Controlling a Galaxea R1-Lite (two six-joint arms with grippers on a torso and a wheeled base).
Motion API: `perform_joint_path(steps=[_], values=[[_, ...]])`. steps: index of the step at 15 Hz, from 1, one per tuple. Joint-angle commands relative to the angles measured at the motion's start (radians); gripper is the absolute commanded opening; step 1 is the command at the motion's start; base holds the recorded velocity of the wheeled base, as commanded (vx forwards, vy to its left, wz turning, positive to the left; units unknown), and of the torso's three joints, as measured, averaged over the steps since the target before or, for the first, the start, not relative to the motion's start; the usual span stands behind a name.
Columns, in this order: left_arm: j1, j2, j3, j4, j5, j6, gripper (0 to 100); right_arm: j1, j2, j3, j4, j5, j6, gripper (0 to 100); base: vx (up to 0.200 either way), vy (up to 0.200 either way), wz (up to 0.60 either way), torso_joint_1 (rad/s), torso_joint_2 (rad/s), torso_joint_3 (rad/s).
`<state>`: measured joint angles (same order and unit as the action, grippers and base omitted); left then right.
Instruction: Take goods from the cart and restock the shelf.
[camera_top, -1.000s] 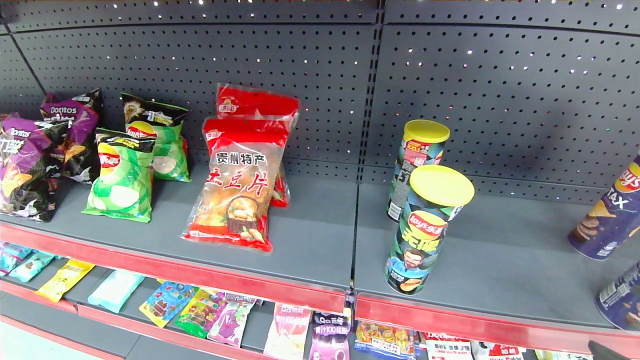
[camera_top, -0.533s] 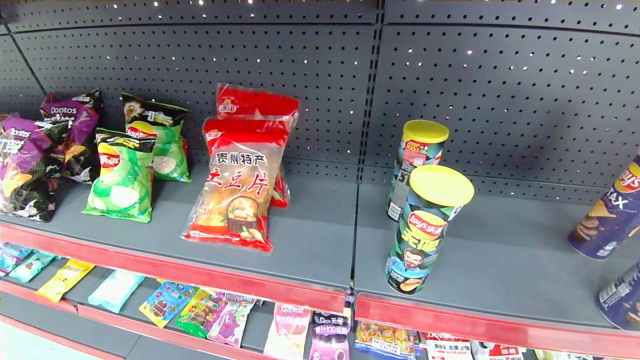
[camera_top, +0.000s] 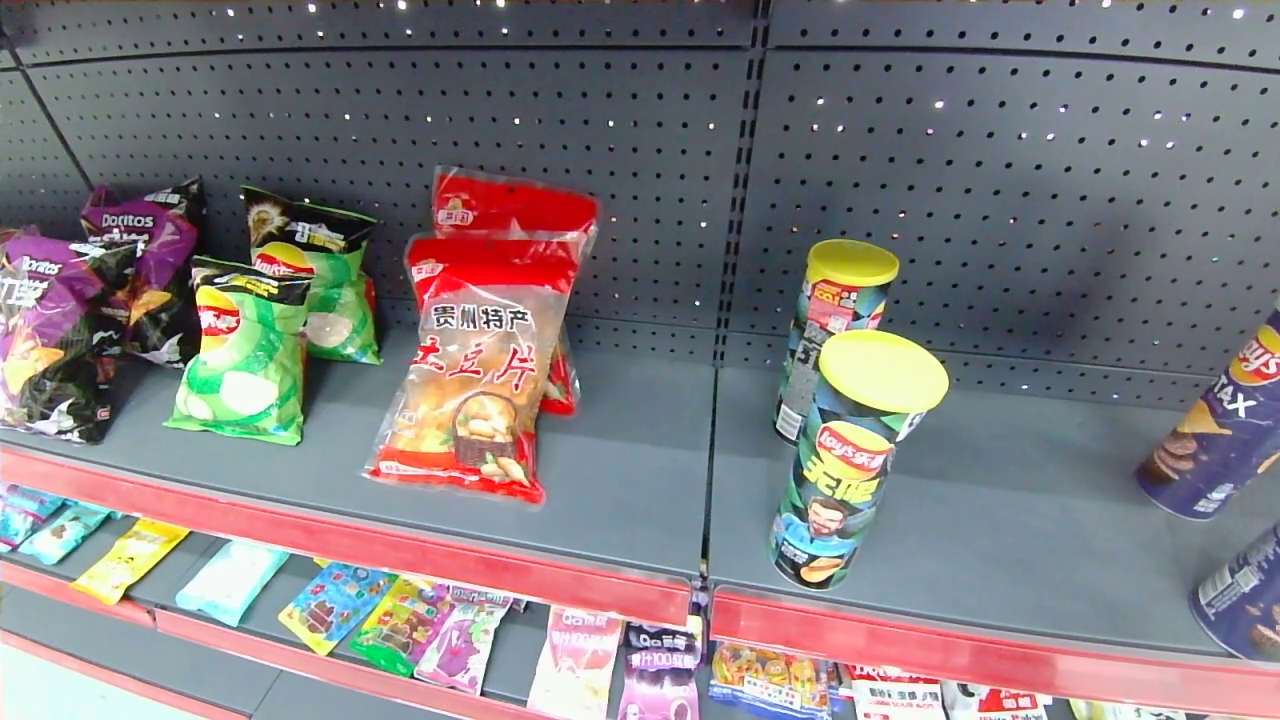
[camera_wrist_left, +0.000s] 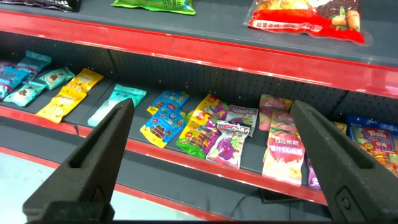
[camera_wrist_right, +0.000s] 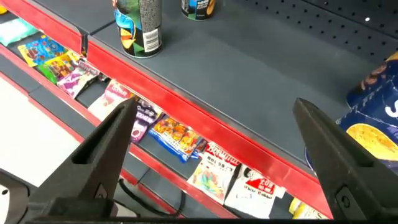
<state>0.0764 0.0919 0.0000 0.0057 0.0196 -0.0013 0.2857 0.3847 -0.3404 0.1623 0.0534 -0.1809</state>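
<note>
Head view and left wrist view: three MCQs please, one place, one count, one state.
1. Where does the front red-and-clear plastic crisp bag stand?
A) on the grey metal upper shelf, between the green crisp bags and the yellow-lidded cardboard tubes
B) on the lower shelf
C) in an end effector
2. How many yellow-lidded tubes stand on that shelf?
A) one
B) two
C) four
3. The black left end effector is:
A) open, empty
B) shut on a bag
C) shut on a tube
Key: 1 A, green bags on its left, tubes on its right. 2 B, one behind the other. 3 A, its fingers stand wide apart, nothing between.
</note>
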Motion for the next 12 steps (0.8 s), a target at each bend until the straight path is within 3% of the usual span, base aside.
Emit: perform_joint_path(steps=[1,5,9,12], values=[[0.000,0.002,0.000,0.000,0.000,0.000,100,0.001,0.006,-0.002,0.000,0.000,0.000,100,0.000,0.000,-0.60,0.002,0.00,-0.002],[0.000,0.002,0.000,0.000,0.000,0.000,100,0.003,0.014,-0.002,-0.001,0.000,0.000,100,0.000,0.000,-0.60,-0.001,0.00,0.002],[0.000,0.002,0.000,0.000,0.000,0.000,100,0.052,0.100,-0.052,-0.018,0.009,0.032,100,0.000,0.000,0.00,0.000,0.00,0.000],[0.000,0.002,0.000,0.000,0.000,0.000,100,0.151,0.272,-0.083,-0.207,0.016,0.135,100,0.000,0.000,0.00,0.000,0.00,0.000]])
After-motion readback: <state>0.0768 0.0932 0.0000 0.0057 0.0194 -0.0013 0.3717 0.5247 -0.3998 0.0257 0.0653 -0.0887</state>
